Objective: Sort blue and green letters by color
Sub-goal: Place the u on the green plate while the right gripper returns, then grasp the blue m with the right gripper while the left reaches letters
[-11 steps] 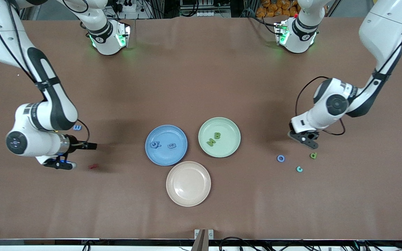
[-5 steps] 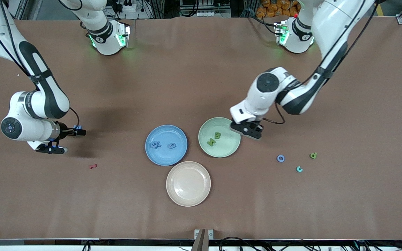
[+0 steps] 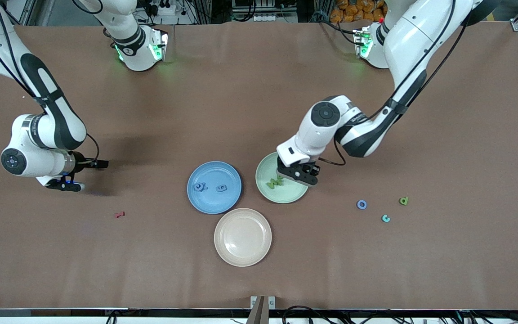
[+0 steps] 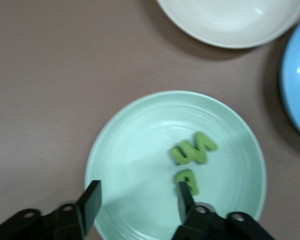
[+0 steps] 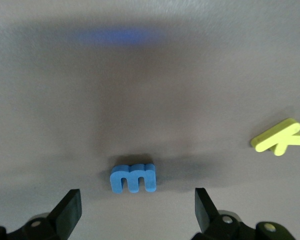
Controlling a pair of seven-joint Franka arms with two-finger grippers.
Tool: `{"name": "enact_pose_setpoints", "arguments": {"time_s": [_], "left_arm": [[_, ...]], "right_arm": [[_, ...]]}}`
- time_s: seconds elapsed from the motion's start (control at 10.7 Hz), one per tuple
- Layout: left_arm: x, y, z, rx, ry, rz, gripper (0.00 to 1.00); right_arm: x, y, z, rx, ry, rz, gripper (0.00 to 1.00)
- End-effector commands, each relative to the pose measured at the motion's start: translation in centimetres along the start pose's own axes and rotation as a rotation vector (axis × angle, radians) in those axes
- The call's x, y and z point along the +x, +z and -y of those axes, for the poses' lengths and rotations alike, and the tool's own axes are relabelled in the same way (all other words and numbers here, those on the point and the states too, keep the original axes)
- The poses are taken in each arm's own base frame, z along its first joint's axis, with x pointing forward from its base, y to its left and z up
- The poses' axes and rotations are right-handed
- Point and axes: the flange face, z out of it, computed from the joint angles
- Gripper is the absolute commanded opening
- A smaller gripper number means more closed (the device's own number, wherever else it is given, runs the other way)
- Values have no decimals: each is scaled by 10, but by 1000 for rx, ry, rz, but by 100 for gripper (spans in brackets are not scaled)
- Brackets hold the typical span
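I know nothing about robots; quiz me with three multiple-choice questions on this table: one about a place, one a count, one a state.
1. What is the left gripper over?
A. green plate
B. blue plate
C. beige plate

2. How many letters lie in the blue plate?
A. none
B. two
C. five

3. How are the right gripper's jaws?
A. shut on a letter
B. open, empty
C. hidden

Key: 1 A, the front view shows it above the green plate's rim. 2 B, two blue letters show there. 3 B, the right wrist view shows them apart, the blue m lying between them on the table.

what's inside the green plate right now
Three green letters lie in the green plate, two of them touching each other. The open, empty left gripper hangs over the plate and covers part of it in the front view.
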Motion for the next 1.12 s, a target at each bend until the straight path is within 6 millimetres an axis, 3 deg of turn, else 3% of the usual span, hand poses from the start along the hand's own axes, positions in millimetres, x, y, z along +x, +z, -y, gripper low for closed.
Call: {"name": "enact_pose_setpoints", "arguments": {"time_s": [0.0,0.19,0.37,0.47,0.74,0.84,1.02], "left_arm": [[23,-9,70,18,-79,-17,100],[34,-18,162,48,-37,-28,100],[33,-22,232,63,91,-23,100],[25,-21,266,72,92,-11,100],[-20,-5,336,70,227,117,100],[-37,-2,353,68,215,149,100],[-47,-4,369,75,224,159,100]], "right_arm": [[-2,14,-2,4,-11,12,100],[-2,14,-3,5,-10,11,96],[-1,13,-2,3,-18,8,7],[0,12,-3,3,-20,6,0],[2,8,-8,6,-57,-3,0],[5,3,-5,4,-61,-8,0],[15,-18,5,-1,-74,-43,0]]}}
